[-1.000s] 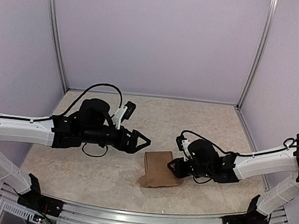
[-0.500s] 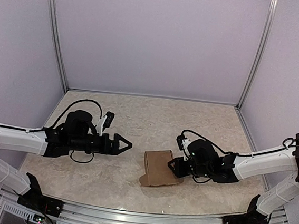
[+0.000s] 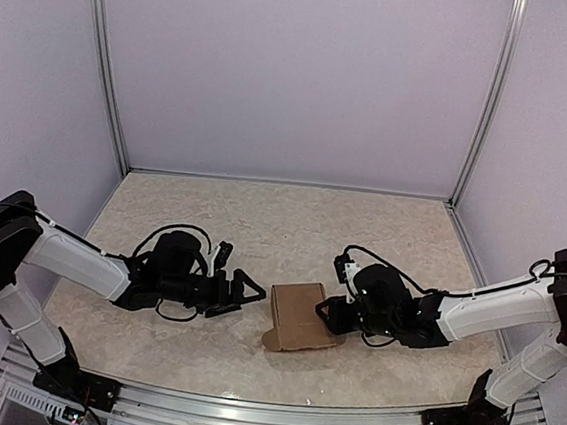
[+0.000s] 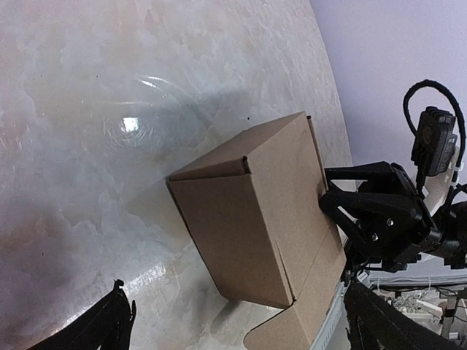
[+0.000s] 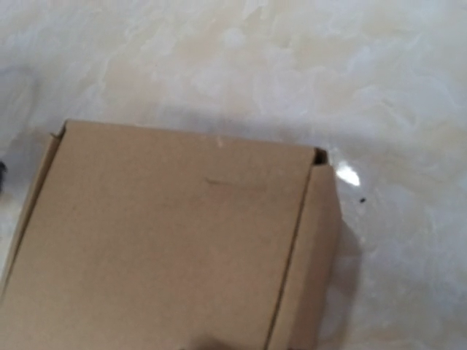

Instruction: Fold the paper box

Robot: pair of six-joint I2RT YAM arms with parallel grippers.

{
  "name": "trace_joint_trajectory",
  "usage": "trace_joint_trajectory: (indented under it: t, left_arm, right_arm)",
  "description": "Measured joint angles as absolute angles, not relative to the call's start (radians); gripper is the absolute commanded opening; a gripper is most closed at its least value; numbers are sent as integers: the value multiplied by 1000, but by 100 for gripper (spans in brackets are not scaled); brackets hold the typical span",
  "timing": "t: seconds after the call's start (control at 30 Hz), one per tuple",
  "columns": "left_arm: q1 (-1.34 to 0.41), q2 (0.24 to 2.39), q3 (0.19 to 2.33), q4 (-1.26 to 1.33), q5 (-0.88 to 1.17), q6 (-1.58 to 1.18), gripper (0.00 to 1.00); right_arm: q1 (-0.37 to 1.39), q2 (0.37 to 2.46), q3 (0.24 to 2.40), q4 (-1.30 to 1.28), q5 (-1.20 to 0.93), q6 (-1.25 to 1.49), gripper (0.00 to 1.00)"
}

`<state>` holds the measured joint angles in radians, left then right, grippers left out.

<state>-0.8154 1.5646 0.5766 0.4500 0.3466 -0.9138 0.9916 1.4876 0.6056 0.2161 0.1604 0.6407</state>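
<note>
Lit softly and evenly from above in the top view, with only a faint shadow under the paper box [image 3: 299,316]. In the left wrist view, a bright glare spot on the glossy table [image 4: 73,182] and a broad soft shadow behind the box. Right wrist view blurred throughout, far too close for focus, with one small glint on the tabletop by the box's corner.
</note>
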Motion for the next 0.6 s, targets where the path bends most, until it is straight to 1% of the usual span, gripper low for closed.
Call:
trace_joint_trajectory:
  t: [0.33,0.6]
  left_arm:
    - [-815,1706,573,629,419,-1076,97]
    - [-804,1733,569,673,445,-1140,99]
  right_arm:
    - [992,1545,610,316,176,694,17]
    - [992,1575,632,341,201,716,8]
